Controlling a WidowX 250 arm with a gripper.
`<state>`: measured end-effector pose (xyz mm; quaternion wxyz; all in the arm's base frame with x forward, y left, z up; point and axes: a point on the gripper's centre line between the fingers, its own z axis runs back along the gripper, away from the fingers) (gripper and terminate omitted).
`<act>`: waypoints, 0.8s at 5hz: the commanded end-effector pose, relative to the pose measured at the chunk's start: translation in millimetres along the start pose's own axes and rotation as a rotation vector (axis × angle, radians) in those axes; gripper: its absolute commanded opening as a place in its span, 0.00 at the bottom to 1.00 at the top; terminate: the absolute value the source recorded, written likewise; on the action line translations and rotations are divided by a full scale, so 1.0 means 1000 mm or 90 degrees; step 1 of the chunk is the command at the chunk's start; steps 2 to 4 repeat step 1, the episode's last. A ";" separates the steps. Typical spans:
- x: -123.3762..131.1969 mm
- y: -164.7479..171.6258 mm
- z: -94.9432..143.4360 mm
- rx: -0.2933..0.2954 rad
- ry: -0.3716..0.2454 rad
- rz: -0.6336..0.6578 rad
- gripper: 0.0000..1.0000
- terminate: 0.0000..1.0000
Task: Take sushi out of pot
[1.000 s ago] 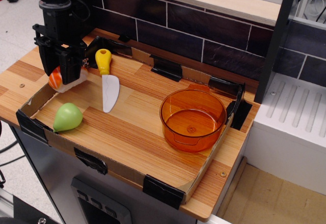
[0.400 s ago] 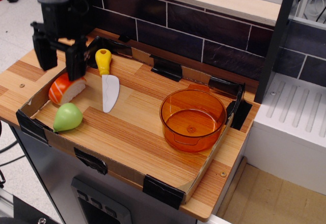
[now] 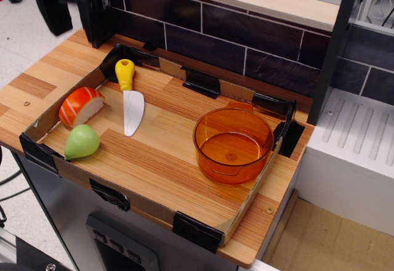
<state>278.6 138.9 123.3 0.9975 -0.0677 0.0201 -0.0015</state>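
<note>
- Near left edge of bench: sushi lies on tray floor, well apart from empty pot — task looks done.
- Gripper released, fingers spread, raised at back-left corner, holding nothing.

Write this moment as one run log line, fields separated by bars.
sushi: on tray, left end | pot: empty | gripper: open, raised, holds nothing | step: done

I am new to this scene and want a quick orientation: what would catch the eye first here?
The round translucent orange plastic pot stands empty at the tray's right side. At the far left, the orange-and-white striped toy sushi lies on the wood beside a green toy pear and a yellow-handled toy knife. The black gripper hangs above the back-left corner, fingers apart.
</note>
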 end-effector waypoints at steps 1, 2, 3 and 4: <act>-0.007 -0.023 0.038 0.033 -0.016 -0.064 1.00 1.00; -0.007 -0.023 0.038 0.033 -0.016 -0.064 1.00 1.00; -0.007 -0.023 0.038 0.033 -0.016 -0.064 1.00 1.00; -0.007 -0.023 0.038 0.033 -0.016 -0.064 1.00 1.00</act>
